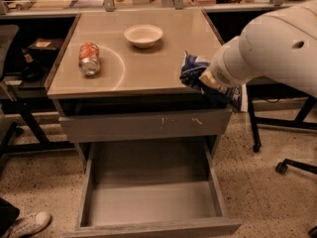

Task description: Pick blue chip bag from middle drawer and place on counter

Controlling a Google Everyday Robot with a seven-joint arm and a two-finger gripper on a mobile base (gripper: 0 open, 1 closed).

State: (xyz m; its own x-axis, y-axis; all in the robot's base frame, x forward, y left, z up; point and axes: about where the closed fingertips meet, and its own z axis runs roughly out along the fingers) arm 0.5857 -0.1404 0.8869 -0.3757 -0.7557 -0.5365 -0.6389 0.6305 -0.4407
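Nearest the camera, a white shoe [29, 223] shows at the lower left on the speckled floor. Beside it the middle drawer [148, 202] stands pulled out toward the camera, its smooth grey base and low side walls in full view. Just above it is a shut drawer front [143, 125] with pale scratch marks right of its middle. Over that lies the tan bench [148, 63]. At its front right corner the gripper [207, 79] grips the blue chip bag [193, 71], which is crumpled and tilted (part of it overlaps the bench's front edge in this view). Whether the bag touches the surface cannot be told. The bag and the wrist hide most of the gripper. The thick white arm [277, 43] reaches in from the right. Below it, the wheeled foot of a chair [292, 165] stands on the floor. Further back on the bench, an orange-red soda can [89, 59] lies on its side near the left edge. A pale bowl [143, 35] sits upright behind it, nearer the middle and well apart from the bag. Farthest off, a long cluttered workbench [74, 1] runs along the back.
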